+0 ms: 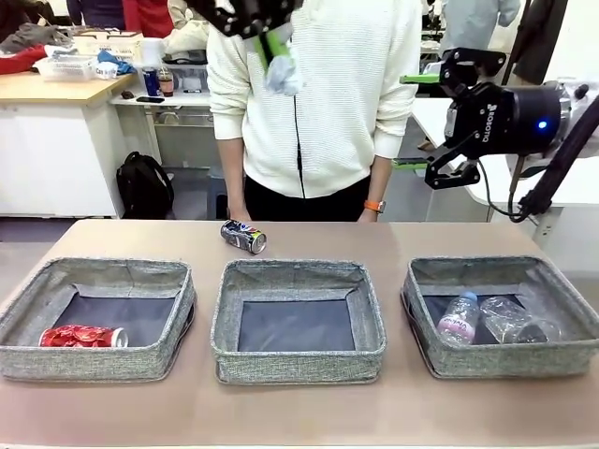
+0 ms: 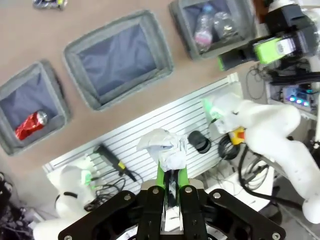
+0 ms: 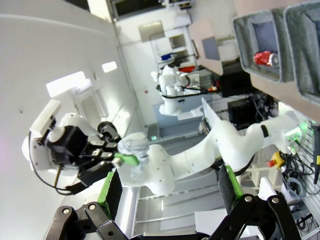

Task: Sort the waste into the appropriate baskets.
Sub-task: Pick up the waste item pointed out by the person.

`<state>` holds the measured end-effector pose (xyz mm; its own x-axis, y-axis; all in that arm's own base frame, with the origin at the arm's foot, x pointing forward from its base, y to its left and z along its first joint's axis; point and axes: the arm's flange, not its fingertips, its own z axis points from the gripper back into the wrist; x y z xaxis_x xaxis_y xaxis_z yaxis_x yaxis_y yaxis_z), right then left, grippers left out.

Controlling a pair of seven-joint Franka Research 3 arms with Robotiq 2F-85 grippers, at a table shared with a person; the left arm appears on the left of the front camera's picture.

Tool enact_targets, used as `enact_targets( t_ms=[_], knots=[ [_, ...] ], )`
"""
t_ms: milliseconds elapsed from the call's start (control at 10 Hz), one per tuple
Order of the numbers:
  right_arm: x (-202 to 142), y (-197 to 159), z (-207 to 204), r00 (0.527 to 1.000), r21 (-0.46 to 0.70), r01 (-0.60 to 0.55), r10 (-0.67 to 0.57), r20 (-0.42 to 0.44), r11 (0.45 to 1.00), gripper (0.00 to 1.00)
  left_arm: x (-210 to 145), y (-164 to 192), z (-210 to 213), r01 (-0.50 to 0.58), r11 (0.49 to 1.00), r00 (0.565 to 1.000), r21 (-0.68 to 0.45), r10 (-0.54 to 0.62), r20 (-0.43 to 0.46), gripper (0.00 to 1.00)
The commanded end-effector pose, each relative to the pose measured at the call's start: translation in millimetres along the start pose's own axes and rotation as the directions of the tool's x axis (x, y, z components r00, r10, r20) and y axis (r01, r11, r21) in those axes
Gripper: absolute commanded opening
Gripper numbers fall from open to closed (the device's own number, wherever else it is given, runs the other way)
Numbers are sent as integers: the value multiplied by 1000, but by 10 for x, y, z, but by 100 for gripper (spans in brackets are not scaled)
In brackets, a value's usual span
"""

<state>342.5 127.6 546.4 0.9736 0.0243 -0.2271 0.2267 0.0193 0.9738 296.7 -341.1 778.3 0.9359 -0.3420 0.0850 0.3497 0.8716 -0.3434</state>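
Sorting is half done, we judge: our left fingers are clamped on the white paper wad, high above the counter; right fingers stand apart, holding nothing. Next we should probably lower the wad over the middle basket. The dark blue can lies just beyond it. Brown counter, a person opposite, cluttered workshop behind.

Row on tabletop: left bin holding first can; middle bin, second can behind it; right bin holding labelled bottle, plain bottle to its right.
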Motion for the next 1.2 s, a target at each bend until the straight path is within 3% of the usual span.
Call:
enact_targets(
  t_ms=[0,100,1100],
  knots=[
    [2,21,-23,1000,19,-5,5,9,1000,100,41,-24,62,-18,995,999,-100,23,47,8],
    [2,21,-23,1000,19,-5,5,9,1000,100,0,0,0,0,1000,1000,0,0,0,8],
    [2,21,-23,1000,19,-5,5,9,1000,100,0,0,0,0,1000,1000,0,0,0,8]
  ],
)
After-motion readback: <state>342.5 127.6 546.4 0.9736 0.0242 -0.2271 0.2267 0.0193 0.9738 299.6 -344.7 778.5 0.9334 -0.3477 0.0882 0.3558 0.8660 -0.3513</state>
